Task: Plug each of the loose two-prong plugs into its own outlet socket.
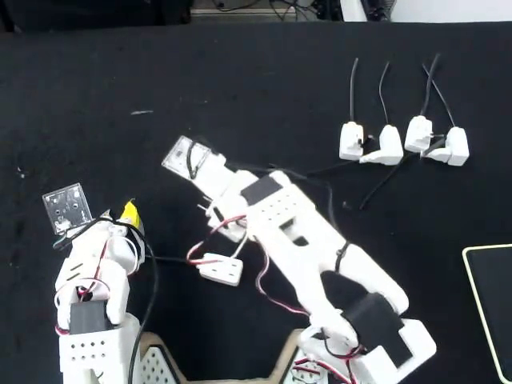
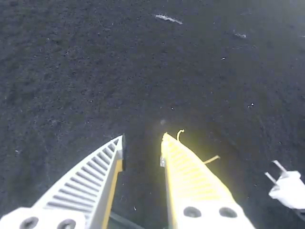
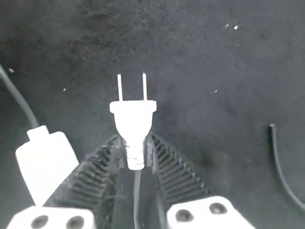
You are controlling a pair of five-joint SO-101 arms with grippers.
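In the right wrist view the right gripper point(image 3: 133, 143) is clenched on the two-prong plug point(image 3: 133, 116). Its dark ribbed fingertips point(image 3: 159, 155) pinch the narrow neck where the cord leaves the body. The broad white head and both prongs stick out past the tips. The plug's long axis runs in line with the fingers, prongs pointing straight away from the gripper, above the black table point(image 3: 214, 57). A white outlet socket point(image 3: 46, 160) with its cord lies on the cloth just beside one finger, apart from the plug. A loose black cord end point(image 3: 281, 162) lies off to the other side. In the left wrist view the left gripper point(image 2: 141, 143) is released, with a clear gap of bare table between its white and yellow fingers. The same plug point(image 2: 288, 187) shows at the frame's edge, beyond the yellow finger and well outside the gap, its prongs angled away from its body. In the high view the left arm sits at the lower left. The right arm reaches from the lower middle toward the upper left, carrying the plug point(image 1: 210, 210) near the table's centre with its prongs toward the left arm. The outlet socket point(image 1: 220, 270) lies just nearer the arm bases. Four white connector bodies point(image 1: 388, 146) with black cords stand in a row at the upper right, too small to tell how they join.
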